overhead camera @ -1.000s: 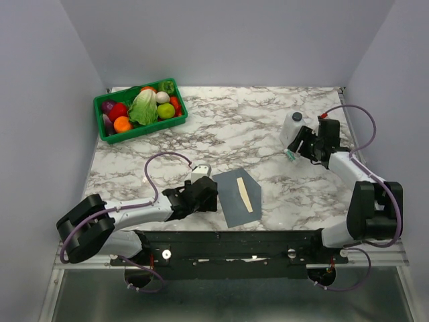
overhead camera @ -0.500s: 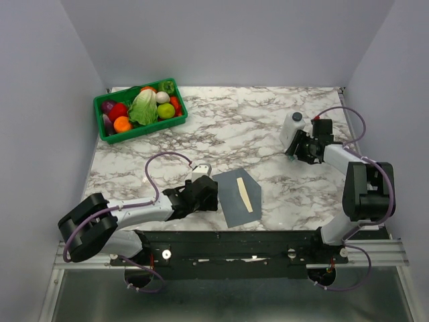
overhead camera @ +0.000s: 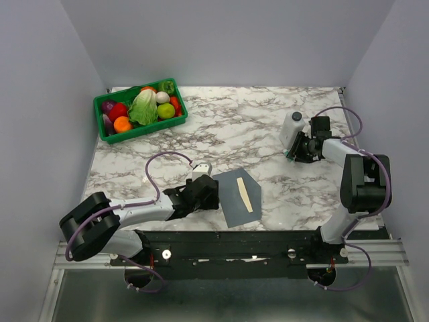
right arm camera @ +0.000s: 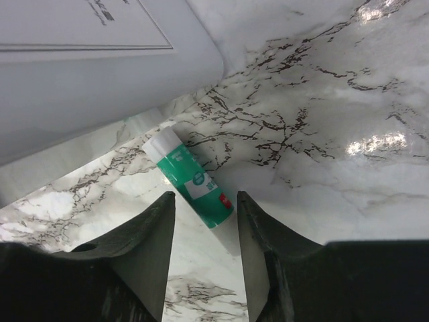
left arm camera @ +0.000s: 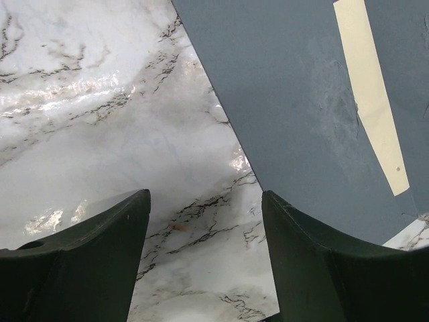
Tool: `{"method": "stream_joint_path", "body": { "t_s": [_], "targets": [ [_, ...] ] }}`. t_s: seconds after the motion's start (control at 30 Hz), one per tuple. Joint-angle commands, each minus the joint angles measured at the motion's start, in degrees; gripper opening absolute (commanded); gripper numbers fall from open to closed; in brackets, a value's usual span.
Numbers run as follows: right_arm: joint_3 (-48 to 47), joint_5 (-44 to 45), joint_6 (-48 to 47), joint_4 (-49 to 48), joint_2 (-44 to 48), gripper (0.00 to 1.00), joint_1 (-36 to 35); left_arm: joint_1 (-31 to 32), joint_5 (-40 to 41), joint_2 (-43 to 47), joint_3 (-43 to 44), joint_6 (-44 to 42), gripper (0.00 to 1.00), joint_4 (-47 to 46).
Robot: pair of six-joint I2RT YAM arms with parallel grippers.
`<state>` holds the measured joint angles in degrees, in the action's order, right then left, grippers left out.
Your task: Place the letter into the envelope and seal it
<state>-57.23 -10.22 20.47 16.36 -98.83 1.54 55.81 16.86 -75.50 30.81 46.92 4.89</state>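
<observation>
Top external view, starting at the paper: the envelope [overhead camera: 231,201] lies flat on the marble table [overhead camera: 234,127] near the front edge, just right of centre. Its pointed end faces right.

- The letter [overhead camera: 246,195] shows only as a narrow cream strip on the grey, running lengthwise and slightly tilted. The rest is probably tucked under the grey paper, but that cannot be confirmed.
- The left gripper [overhead camera: 206,192] sits just beside the envelope's left edge and is much the nearer arm. The right gripper [overhead camera: 295,153] is well apart at the far right, beside a white bottle [overhead camera: 292,127].

Left wrist view:
- The left jaws stand wide apart and hold nothing, with bare marble between them.
- The envelope's left edge runs diagonally down towards the right-hand finger [left arm camera: 335,268], which looks to overlap the sheet's near corner.
- The cream strip lies well off to the right of the gap.

Right wrist view:
- A green and white glue stick [right arm camera: 191,178] lies on the marble. Its white cap points up and left towards the bottle's base, and its long axis is oblique to the jaw gap.
- The right jaws are part open and straddle the stick's lower end. A sliver of marble shows on the left side, so it is not clamped yet.

Judgement: the sealing step turns on this pickup. Because the stick lies skewed, it may swivel when pinched.

Across views, the overhead camera gives only a speck of green at the right fingers, while the right wrist camera shows how the stick lies. Only the overhead camera shows how far the stick is from the envelope.
</observation>
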Motion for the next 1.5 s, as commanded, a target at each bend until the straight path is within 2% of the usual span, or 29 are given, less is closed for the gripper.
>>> {"method": "stream_joint_path", "body": {
  "t_s": [0.0,0.5,0.77,0.83,1.03,1.2,1.27,1.47],
  "targets": [
    [-1.22,-1.38,-0.34,2.45,-1.19,0.48,0.22,-0.35,-1.66,-1.75,-1.01,-0.33,0.77,0.04],
    [2.03,-0.15,0.45,4.38,0.74,0.43,-1.45,-0.44,-2.54,-2.37,-1.19,-0.25,0.77,-0.75],
    [5.81,-0.24,0.98,5.00,3.72,0.27,-1.37,-0.44,-2.62,-1.66,-2.15,0.19,0.77,-1.19],
    [7.04,-0.41,1.41,4.74,5.74,0.21,-1.37,-0.44,-2.71,-1.66,-2.33,0.28,0.77,-1.54],
    [13.54,-2.96,3.43,3.33,13.64,0.12,-2.68,-0.44,-3.24,-2.10,-2.59,0.63,0.77,-2.42],
    [19.77,-5.86,5.54,3.33,20.85,0.10,-4.70,-0.44,-3.06,-1.40,-2.68,1.07,0.77,-2.25],
    [21.54,-5.95,6.33,3.94,22.97,0.13,-5.84,-0.44,-2.98,-1.05,-2.77,1.16,0.77,-2.07],
    [28.75,-2.27,11.25,5.34,35.00,0.15,-10.76,-0.44,-1.75,0.36,-2.68,1.60,0.77,-0.67]
  ]
}}
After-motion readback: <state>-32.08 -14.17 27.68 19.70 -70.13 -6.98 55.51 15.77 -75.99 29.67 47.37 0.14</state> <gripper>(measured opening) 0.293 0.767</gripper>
